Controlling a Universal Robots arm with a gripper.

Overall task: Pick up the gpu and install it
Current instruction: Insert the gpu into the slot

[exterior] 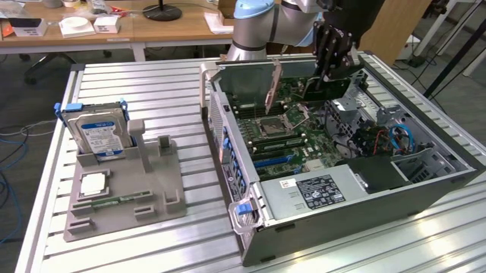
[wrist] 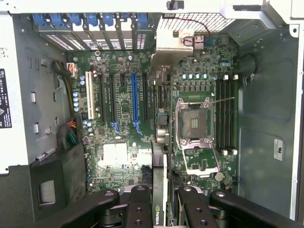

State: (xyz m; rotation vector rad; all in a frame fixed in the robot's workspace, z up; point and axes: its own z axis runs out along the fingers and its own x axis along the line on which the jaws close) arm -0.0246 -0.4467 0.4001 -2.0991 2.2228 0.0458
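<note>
The tool [wrist: 159, 202] is clamped on the gpu [wrist: 160, 180], held edge-on between the fingers [wrist: 138, 206] above the motherboard [wrist: 123, 118] inside the open computer case [exterior: 365, 193], which lies on the tabletop [exterior: 152, 85]. In the wrist view the card appears as a thin vertical strip, its lower end hidden between the fingers and its faces not visible. In the exterior view the tool [exterior: 328, 77] covers part of the gpu [exterior: 328, 90] at the far end of the case.
</note>
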